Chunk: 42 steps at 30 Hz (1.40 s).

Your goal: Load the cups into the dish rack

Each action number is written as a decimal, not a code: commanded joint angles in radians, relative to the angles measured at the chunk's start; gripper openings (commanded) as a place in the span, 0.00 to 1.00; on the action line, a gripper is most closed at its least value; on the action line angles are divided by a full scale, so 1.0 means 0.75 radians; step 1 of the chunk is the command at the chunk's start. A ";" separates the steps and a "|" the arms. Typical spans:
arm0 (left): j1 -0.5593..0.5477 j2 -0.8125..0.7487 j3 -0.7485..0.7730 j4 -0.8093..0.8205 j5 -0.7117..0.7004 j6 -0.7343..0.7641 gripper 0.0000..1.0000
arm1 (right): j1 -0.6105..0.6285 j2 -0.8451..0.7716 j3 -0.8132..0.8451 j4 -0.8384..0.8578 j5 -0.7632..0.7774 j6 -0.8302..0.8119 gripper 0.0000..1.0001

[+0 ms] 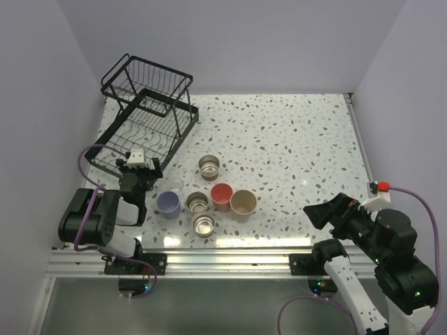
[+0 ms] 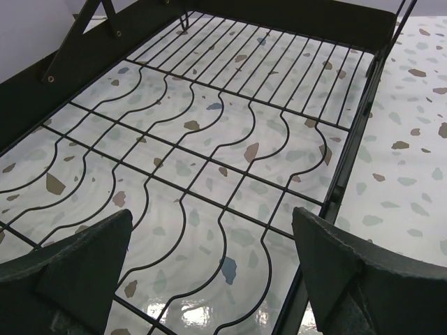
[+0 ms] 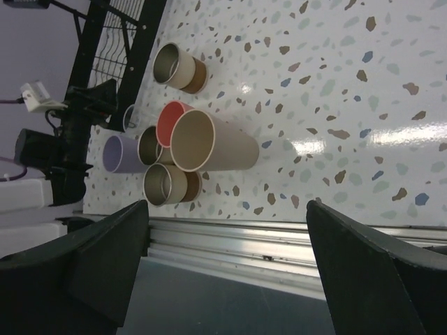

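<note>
Left gripper [image 2: 209,237], right gripper [image 3: 227,209]: wide open, empty. Cups [image 1: 221,195] outside dish rack [image 1: 190,115]. Advised: straddle lavender cup [image 1: 167,204] squarely, clearing neighbours.

A: What's lost on the left wrist?
B: Ahead of my left fingers [image 2: 77,272] the dish rack [image 2: 35,98] runs off the top, left and bottom edges. I get only part of its slotted floor, and both fingers are cut at the bottom.
A: And the right?
B: Beyond my right fingers [image 3: 105,258] the tan cup [image 3: 227,148] covers most of the red-pink cup [image 3: 170,121]. The clear glass cup [image 3: 130,116] past them is too faint for me to outline.
</note>
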 commanded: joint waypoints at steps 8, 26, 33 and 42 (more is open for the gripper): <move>0.008 0.001 0.018 0.108 -0.012 0.034 1.00 | -0.004 -0.035 0.023 -0.055 -0.072 -0.014 0.98; 0.008 0.001 0.020 0.108 -0.014 0.036 1.00 | -0.004 0.614 -0.036 0.063 -0.197 -0.323 0.96; 0.010 0.001 0.020 0.108 -0.012 0.034 1.00 | 0.215 0.933 0.013 0.186 -0.103 -0.262 0.84; 0.010 0.001 0.024 0.100 -0.016 0.036 1.00 | 0.465 1.202 0.107 0.361 -0.025 -0.182 0.82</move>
